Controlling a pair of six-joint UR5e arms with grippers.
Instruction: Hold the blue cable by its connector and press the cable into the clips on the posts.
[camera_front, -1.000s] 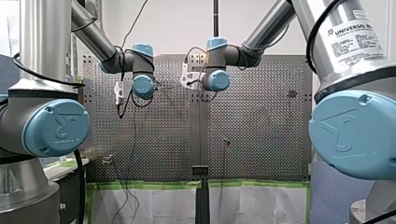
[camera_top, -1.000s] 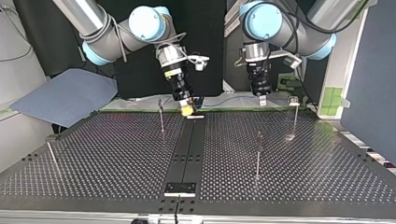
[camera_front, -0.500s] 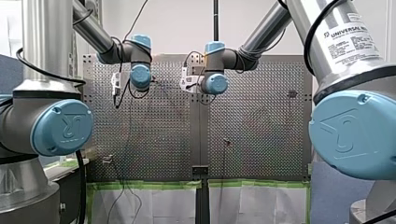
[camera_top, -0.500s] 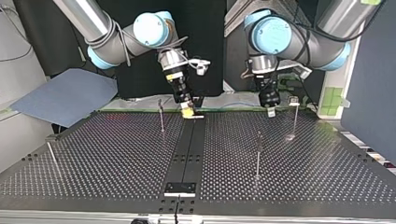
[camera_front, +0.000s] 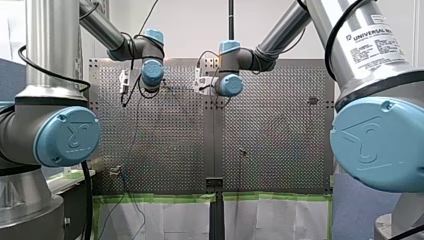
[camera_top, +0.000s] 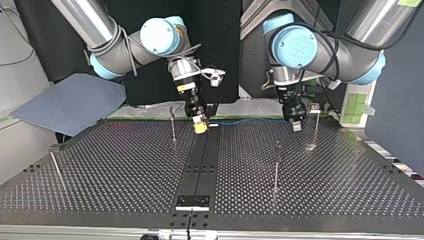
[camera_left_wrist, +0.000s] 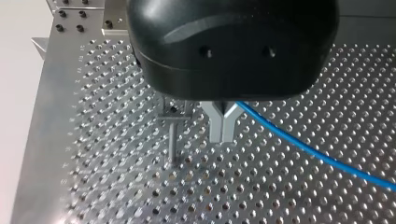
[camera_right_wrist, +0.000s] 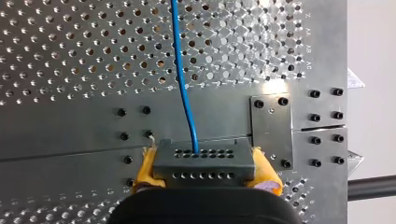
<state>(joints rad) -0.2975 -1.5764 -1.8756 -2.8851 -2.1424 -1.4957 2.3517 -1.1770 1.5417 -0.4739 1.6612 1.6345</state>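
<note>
The blue cable runs out of a grey connector block, and my right gripper is shut on that block with its yellow pads. In the top view this gripper hangs low over the table's far middle seam. From there the cable stretches across to my left gripper. Seen from the left wrist, those metal fingers are shut, with the cable leaving from between them. A post with a clip stands just beside them.
Thin clip posts stand on the perforated table: one by my left gripper, one by my right gripper, one mid-table and one at the top view's left edge. A small bracket sits at the near seam.
My left gripper has moved toward the top view's lower right, closer to the clip post. My right gripper has dipped slightly. The cable between them now shows as a straighter line.
</note>
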